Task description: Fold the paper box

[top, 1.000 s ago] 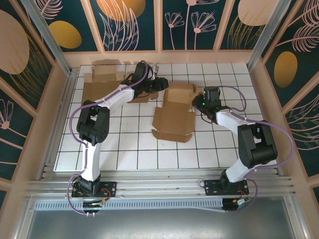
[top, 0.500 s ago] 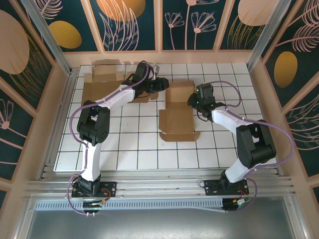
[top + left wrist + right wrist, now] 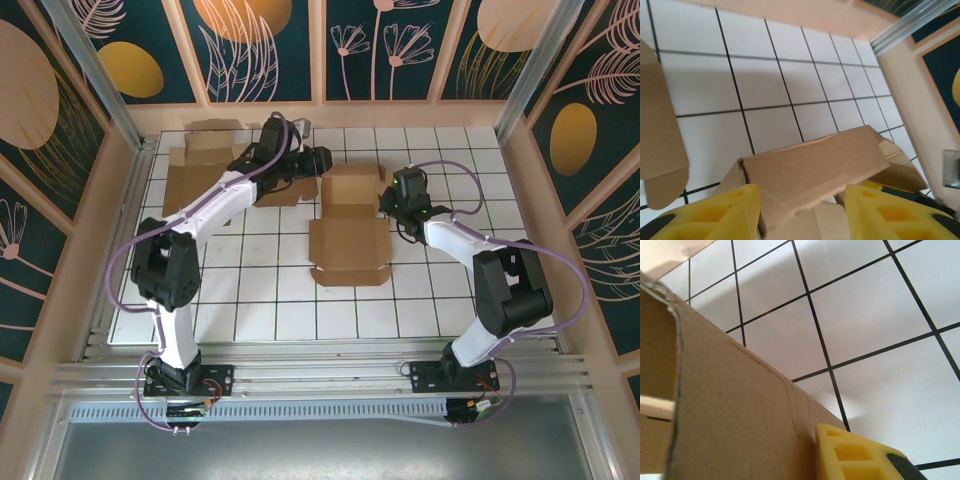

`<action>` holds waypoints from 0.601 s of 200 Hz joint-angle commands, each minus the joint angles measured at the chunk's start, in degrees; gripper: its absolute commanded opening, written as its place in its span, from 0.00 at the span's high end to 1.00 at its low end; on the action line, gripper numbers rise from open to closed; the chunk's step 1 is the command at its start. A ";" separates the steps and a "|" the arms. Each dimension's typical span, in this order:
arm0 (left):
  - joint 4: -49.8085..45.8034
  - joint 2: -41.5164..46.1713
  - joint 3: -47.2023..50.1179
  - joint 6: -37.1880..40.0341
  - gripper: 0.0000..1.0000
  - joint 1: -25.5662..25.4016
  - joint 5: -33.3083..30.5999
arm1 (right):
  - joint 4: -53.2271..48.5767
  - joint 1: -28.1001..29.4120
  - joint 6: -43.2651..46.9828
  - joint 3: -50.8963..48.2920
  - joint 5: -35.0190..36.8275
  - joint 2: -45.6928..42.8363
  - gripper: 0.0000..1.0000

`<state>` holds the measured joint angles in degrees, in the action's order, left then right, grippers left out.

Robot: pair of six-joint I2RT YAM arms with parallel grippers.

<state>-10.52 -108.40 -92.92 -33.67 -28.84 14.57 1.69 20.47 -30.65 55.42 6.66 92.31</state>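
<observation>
The brown paper box (image 3: 349, 238) lies partly folded at the table's middle, its front panel flat and its back walls raised. My left gripper (image 3: 318, 162) is at the box's back left corner. In the left wrist view the left gripper (image 3: 800, 216) stands open, its yellow fingers (image 3: 715, 215) above the paper box (image 3: 815, 167), with nothing between them. My right gripper (image 3: 386, 203) is at the box's right wall. In the right wrist view one yellow finger (image 3: 860, 455) presses on the cardboard wall (image 3: 730, 420); the other finger is hidden behind it.
Flat cardboard blanks (image 3: 205, 168) lie at the back left of the white gridded table (image 3: 250, 300); the edge of one blank (image 3: 657, 145) shows close to the left gripper. Wooden walls (image 3: 520, 160) enclose the table on three sides.
The box has turned square to the table and shifted a little as the right gripper moved it. The left arm swung back and its jaws widened slightly.
</observation>
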 commanded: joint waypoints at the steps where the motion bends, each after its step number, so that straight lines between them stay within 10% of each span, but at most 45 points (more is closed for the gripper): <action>1: -0.78 4.11 2.49 2.20 0.52 -0.16 -4.87 | 3.31 0.54 0.33 -0.40 1.87 0.33 0.82; 57: 11.89 13.61 21.78 -8.18 0.81 -6.42 -0.68 | 6.12 0.97 2.49 -1.56 3.35 0.41 0.89; 120: 22.40 -1.34 23.33 -16.34 1.00 -14.69 3.36 | 5.06 1.95 3.58 -1.28 6.21 0.94 0.89</action>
<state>6.61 -103.53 -67.00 -46.72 -42.61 15.94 5.45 21.32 -27.81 54.28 9.58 92.53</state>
